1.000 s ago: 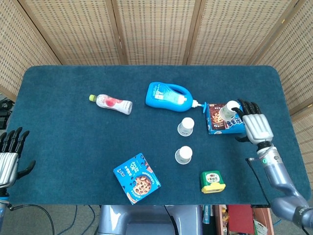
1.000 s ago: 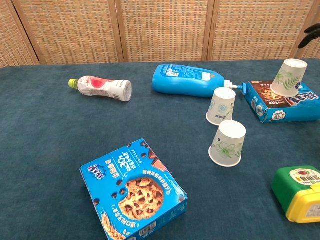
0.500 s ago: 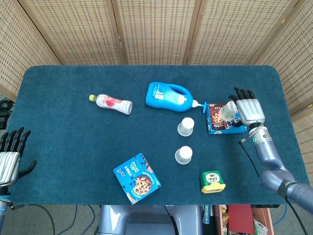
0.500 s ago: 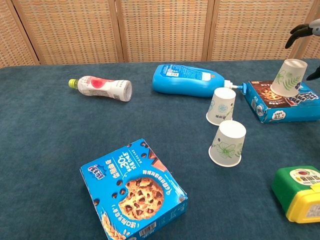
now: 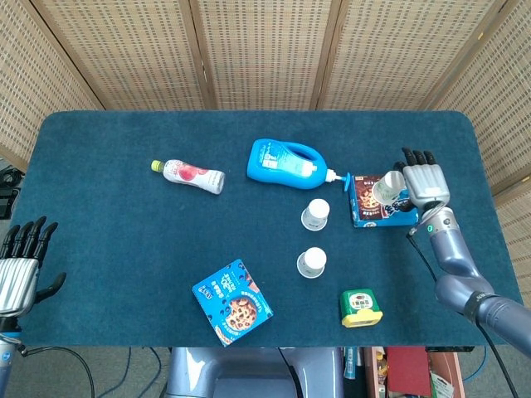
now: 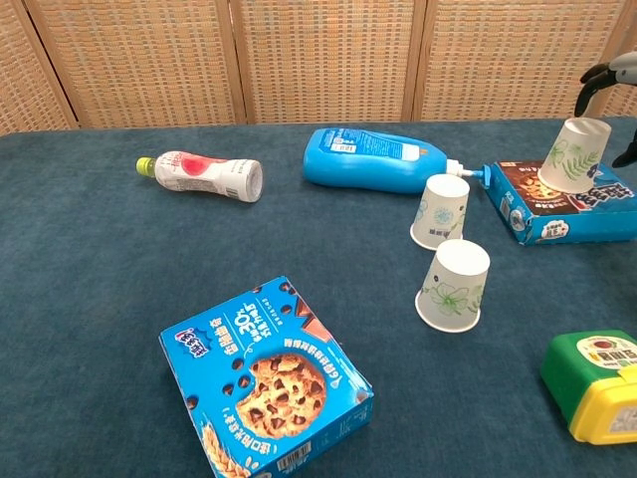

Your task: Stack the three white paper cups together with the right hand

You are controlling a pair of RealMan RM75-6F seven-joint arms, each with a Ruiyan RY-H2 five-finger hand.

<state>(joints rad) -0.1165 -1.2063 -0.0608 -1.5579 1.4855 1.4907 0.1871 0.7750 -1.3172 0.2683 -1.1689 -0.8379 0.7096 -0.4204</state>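
Observation:
Three white paper cups with green leaf prints stand on the table. One cup (image 5: 387, 187) (image 6: 574, 154) sits on top of a blue snack box (image 5: 382, 213) (image 6: 557, 207) at the right. The second cup (image 5: 315, 214) (image 6: 439, 211) and the third cup (image 5: 312, 262) (image 6: 454, 285) stand on the cloth left of the box. My right hand (image 5: 425, 184) (image 6: 609, 72) is right beside the cup on the box, fingers spread, holding nothing. Only its dark fingertips show at the chest view's right edge. My left hand (image 5: 21, 261) hangs open off the table's near left corner.
A blue detergent bottle (image 5: 286, 163) lies behind the cups, its nozzle pointing at the box. A pink-and-white drink bottle (image 5: 192, 175) lies at the left. A blue cookie box (image 5: 233, 302) and a green-and-yellow jar (image 5: 359, 308) sit near the front edge.
My right hand has moved away from the front edge and up alongside the cup on the box. The left hand has sunk slightly. The cups have not moved.

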